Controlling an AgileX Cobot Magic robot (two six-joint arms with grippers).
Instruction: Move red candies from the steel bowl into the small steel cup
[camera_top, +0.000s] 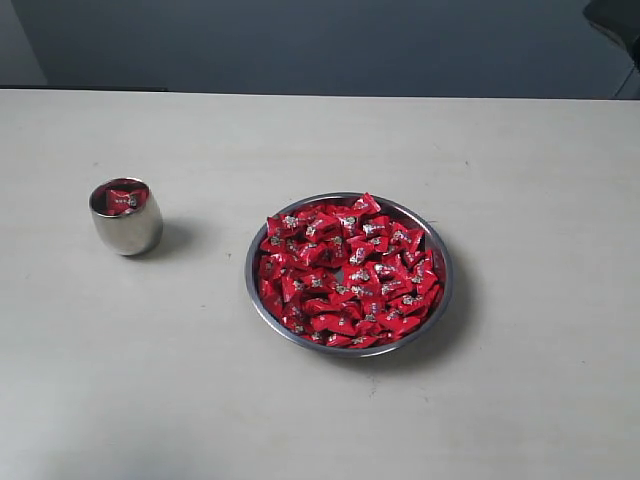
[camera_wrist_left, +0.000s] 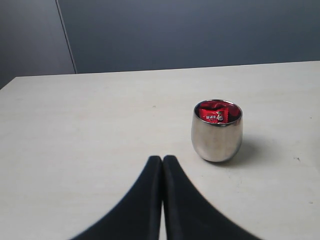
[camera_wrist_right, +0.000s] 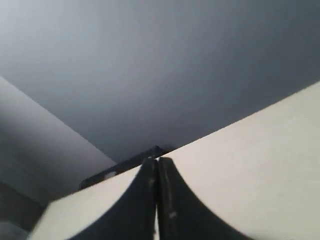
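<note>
The steel bowl (camera_top: 440, 262) sits right of the table's middle, heaped with red candies (camera_top: 348, 272). The small steel cup (camera_top: 126, 222) stands to its left with a red candy (camera_top: 122, 199) inside. The left wrist view shows the same cup (camera_wrist_left: 217, 136) and its candy (camera_wrist_left: 215, 114), a short way beyond my left gripper (camera_wrist_left: 162, 159), whose black fingers are pressed together with nothing between them. My right gripper (camera_wrist_right: 157, 161) is also shut and empty, tilted over bare table near an edge. Only my right gripper appears in the exterior view.
The pale table (camera_top: 300, 420) ends at a far edge against a dark blue-grey wall (camera_top: 320, 40). My right gripper (camera_top: 615, 20) pokes in at the exterior view's top right corner.
</note>
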